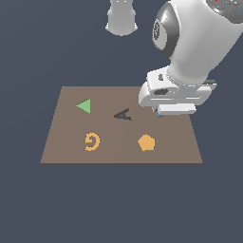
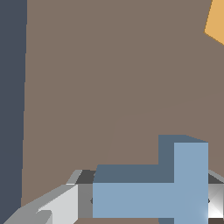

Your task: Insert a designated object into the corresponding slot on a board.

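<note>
The light-blue T block point(image 2: 148, 192) sits between my fingers in the wrist view, held just above or against the brown board point(image 1: 118, 154). In the exterior view only a sliver of the T block point(image 1: 161, 115) shows under my gripper point(image 1: 163, 113), which is low over the board's back part at the exterior view's right. The gripper point(image 2: 148, 205) is shut on the T, with a light grey finger point(image 2: 57, 205) at one end. The T-shaped slot is hidden under the gripper and the block. Thin dark strips beside the block could be its edge; I cannot tell.
On the board are an orange pentagon point(image 1: 146, 143), near the gripper and also in the wrist view point(image 2: 216, 22), an orange G point(image 1: 92, 141), a green triangle point(image 1: 84, 106) and a dark A-shaped recess point(image 1: 123, 115). The arm's base point(image 1: 121, 19) stands behind the board.
</note>
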`<state>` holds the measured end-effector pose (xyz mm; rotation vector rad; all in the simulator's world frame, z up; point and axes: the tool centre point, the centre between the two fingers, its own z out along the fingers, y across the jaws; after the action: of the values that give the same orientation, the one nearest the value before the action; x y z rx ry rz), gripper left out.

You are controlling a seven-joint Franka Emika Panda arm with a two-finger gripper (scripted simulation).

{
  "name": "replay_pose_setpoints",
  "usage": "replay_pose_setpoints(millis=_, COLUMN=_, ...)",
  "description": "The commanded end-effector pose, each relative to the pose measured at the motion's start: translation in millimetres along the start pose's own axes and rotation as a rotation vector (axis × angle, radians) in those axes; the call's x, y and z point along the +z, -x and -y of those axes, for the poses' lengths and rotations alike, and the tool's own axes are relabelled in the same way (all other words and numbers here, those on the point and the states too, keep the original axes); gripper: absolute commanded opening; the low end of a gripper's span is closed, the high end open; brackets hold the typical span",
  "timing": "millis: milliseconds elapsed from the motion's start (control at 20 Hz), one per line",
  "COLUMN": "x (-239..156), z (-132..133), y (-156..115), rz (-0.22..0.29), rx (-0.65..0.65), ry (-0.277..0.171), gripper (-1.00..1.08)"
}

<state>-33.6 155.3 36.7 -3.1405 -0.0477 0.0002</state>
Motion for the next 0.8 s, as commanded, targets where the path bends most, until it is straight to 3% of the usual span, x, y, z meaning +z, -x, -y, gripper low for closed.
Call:
replay_pose_setpoints(millis=0, x=-1.0, z=-6.5, y=16.0, rz=-0.001, rx=-0.051, ry=0.000, gripper=-1.00)
replay_pose_setpoints(millis=400, x=-3.0, z=-26.7, y=53.1, rz=-0.001, rx=-0.176, ry=0.000, gripper=-1.00)
replay_pose_setpoints(millis=750, x=-3.9, z=-38.9, y=69.3, rz=0.000, rx=-0.236, ry=0.000, gripper=-1.00)
